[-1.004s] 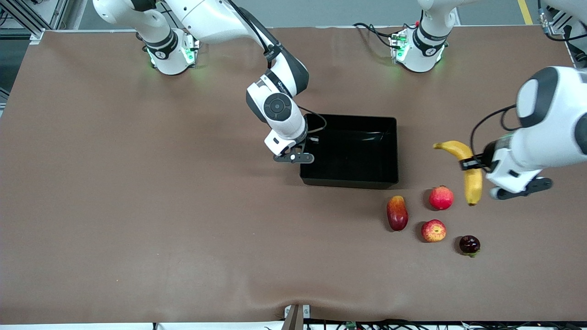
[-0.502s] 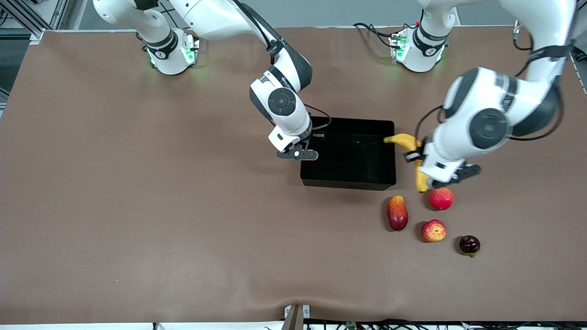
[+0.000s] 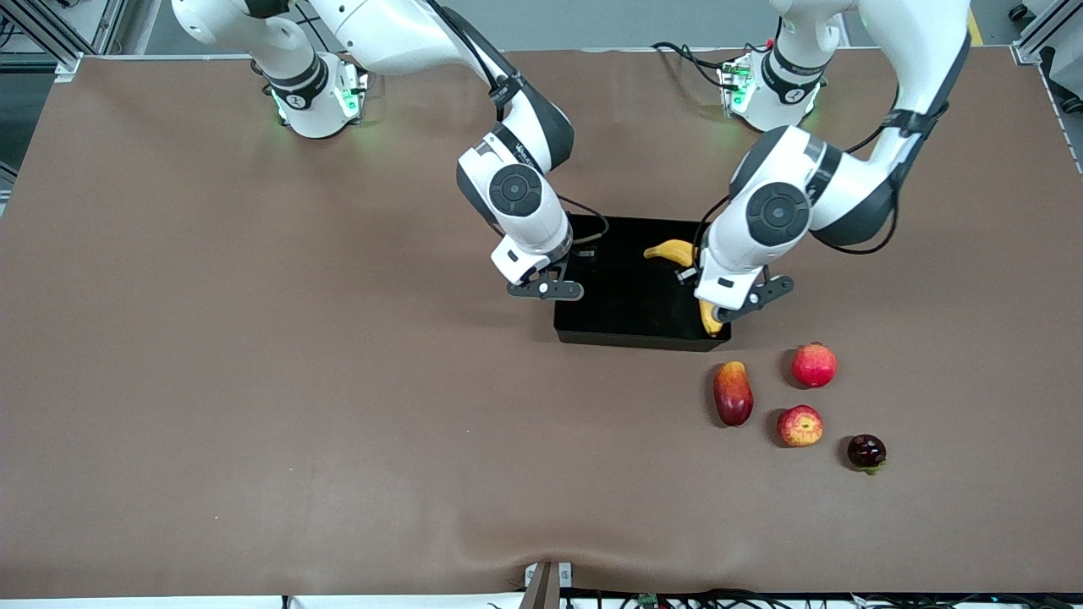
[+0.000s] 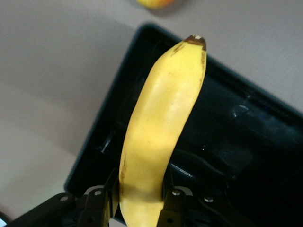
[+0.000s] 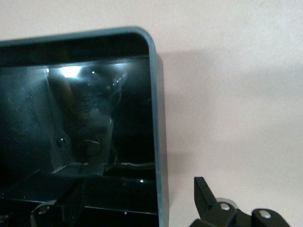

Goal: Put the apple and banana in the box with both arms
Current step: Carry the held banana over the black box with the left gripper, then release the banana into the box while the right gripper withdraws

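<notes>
From my station I see the left gripper (image 3: 709, 298) clamped on the banana (image 3: 670, 250), holding it in the air over the box (image 3: 634, 334) at the end nearest the loose fruit; in the left wrist view the banana (image 4: 161, 127) runs out from between the fingers (image 4: 175, 198) above the black tray. The right gripper (image 3: 565, 272) hangs over the box's wall toward the right arm's end, its fingers spread apart and holding nothing. The apple (image 3: 799, 425) sits on the table, nearer the front camera than the box, between an oblong red-yellow fruit (image 3: 733, 393) and a dark fruit (image 3: 866, 452), with a pinkish-red fruit (image 3: 814, 364) near it.
</notes>
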Controlling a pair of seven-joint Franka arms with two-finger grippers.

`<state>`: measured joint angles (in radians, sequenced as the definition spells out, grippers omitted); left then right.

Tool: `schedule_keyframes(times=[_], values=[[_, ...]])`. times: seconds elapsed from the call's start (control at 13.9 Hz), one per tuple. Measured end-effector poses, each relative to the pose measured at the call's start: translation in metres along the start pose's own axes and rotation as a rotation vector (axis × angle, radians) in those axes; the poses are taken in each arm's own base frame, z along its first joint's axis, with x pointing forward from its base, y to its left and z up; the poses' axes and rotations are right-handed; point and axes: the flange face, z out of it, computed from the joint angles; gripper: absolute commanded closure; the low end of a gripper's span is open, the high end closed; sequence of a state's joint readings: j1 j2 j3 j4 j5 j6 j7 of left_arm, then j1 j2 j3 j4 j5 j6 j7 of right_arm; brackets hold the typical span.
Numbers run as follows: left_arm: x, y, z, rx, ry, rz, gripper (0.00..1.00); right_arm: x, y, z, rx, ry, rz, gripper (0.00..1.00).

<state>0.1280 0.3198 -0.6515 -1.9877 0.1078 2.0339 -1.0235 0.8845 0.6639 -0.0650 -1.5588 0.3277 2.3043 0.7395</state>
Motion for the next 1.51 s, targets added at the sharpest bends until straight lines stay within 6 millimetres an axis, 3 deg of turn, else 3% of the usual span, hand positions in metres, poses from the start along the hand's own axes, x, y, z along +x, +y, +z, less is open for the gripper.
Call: schedule_keyframes(times=[0.29, 0.57, 0.79, 1.08, 1.29, 1.36, 1.43, 1.51], values=[[-0.031, 0.03, 0.029, 0.005, -0.028, 0.029, 1.0, 0.021, 0.011, -0.021, 0.01, 0.03, -0.034, 0.0], [-0.026, 0.035, 0.05, -0.008, -0.058, 0.028, 1.0, 0.055, 0.045, -0.059, -0.009, 0.0, -0.098, 0.0], [-0.022, 0.037, 0.061, -0.023, -0.07, 0.024, 1.0, 0.092, 0.097, -0.101, -0.029, -0.054, -0.171, 0.0], [0.002, 0.022, 0.075, -0.001, -0.077, -0.017, 1.0, 0.14, 0.186, -0.154, -0.023, -0.109, -0.233, 0.0], [0.024, 0.008, 0.098, 0.028, -0.081, -0.031, 1.0, 0.158, 0.253, -0.195, 0.0, -0.106, -0.228, 0.0], [0.029, 0.006, 0.107, 0.026, -0.086, -0.033, 0.76, 0.16, 0.274, -0.212, 0.009, -0.094, -0.214, 0.0], [0.031, 0.006, 0.115, 0.026, -0.095, -0.033, 0.08, 0.163, 0.294, -0.231, 0.019, -0.074, -0.193, 0.0], [0.031, 0.006, 0.12, 0.025, -0.1, -0.031, 0.0, 0.167, 0.315, -0.252, 0.028, -0.048, -0.173, 0.0]])
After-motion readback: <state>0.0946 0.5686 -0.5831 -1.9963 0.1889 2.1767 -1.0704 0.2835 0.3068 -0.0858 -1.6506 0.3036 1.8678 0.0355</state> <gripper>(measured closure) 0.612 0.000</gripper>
